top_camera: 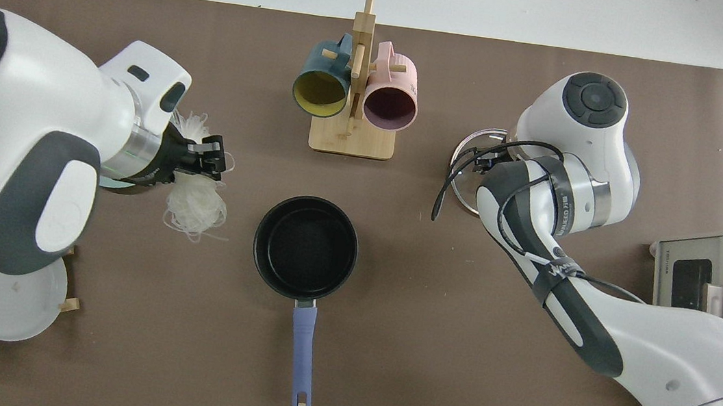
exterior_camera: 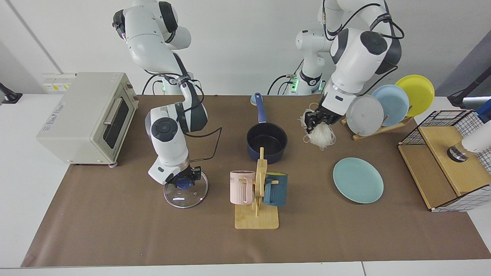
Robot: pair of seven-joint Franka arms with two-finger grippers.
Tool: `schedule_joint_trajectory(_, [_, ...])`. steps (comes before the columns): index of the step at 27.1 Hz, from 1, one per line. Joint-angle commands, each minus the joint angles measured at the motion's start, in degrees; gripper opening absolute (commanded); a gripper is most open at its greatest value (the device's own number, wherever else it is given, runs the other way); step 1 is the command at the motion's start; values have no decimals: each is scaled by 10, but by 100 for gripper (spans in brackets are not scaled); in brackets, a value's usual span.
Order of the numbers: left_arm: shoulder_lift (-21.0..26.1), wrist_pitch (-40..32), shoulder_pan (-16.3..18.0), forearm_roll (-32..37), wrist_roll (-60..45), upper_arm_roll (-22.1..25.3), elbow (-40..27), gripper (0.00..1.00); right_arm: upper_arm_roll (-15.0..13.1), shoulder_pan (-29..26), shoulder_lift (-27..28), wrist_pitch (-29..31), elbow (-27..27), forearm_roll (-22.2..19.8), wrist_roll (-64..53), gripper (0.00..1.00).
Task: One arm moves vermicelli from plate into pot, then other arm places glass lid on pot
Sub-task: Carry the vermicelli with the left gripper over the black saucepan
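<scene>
Brown table cover below, your left gripper (exterior_camera: 315, 119) pinches the vermicelli (exterior_camera: 321, 137) in mid-air beside the pot (exterior_camera: 267, 142); trailing threads could drape outside its rim. Your right gripper (exterior_camera: 187, 179) is at the glass lid (exterior_camera: 185, 194) with its blue knob; I cannot tell its grip.

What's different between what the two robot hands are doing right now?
The left gripper is up in the air beside the pot, while the right gripper is down low at the table. The left gripper carries the vermicelli, which dangles below it; the right gripper sits at the blue knob of the glass lid, which lies flat. Both are black, two-fingered hands on white arms.
</scene>
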Motion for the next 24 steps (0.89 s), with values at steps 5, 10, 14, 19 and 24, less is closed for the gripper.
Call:
schedule_joint_trajectory(5, [-64, 59, -2, -58, -34, -68, -120, 0, 9, -11, -22, -4, -16, -1, -13, 0])
schedule_joint_trajectory(10, [-70, 78, -2, -81, -44, -86, -132, 0, 10, -11, -48, -25, -17, 3, -10, 0])
schedule_joint_trajectory(14, [-56, 113, -6, -84, -57, -104, -139, 0, 11, -11, -69, -42, -20, 15, -9, 0])
schedule_joint_trajectory(19, [-32, 154, -18, -83, -62, -106, -152, 0, 12, -11, -92, -66, -21, 16, -10, 0])
schedule_joint_trajectory(24, [-3, 181, -20, -80, -58, -106, -157, 0, 12, -10, -127, -88, -34, 29, -9, 0])
